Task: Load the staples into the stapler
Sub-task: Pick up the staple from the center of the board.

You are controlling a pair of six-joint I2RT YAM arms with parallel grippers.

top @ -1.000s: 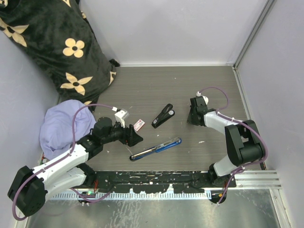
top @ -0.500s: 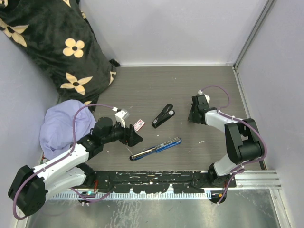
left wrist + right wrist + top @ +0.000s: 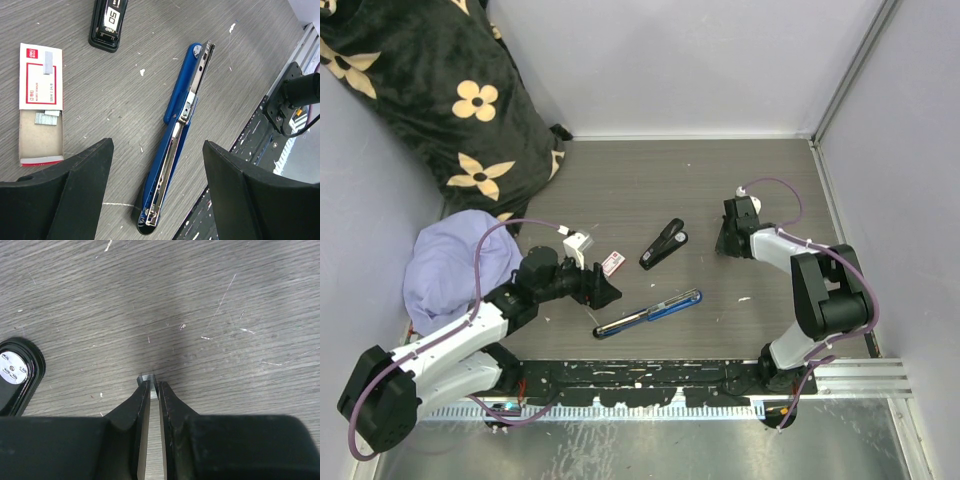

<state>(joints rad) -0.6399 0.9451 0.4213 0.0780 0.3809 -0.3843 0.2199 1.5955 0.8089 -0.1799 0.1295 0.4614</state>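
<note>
The staples box, white with a red label, lies open on the table with a short strip inside; it also shows in the top view. A long blue stapler lies opened flat, its metal channel up, right of the box. My left gripper is open and empty, its fingers either side of the blue stapler's near end, above it. My right gripper is shut on a small silver strip of staples, low over the table. A black stapler lies between the arms.
A black flowered cushion and a lilac cloth fill the left side. Walls close the back and right. The black stapler's end lies left of my right gripper. A black rail runs along the near edge.
My right gripper has shifted slightly toward the back with the staple strip. My left arm has barely moved.
</note>
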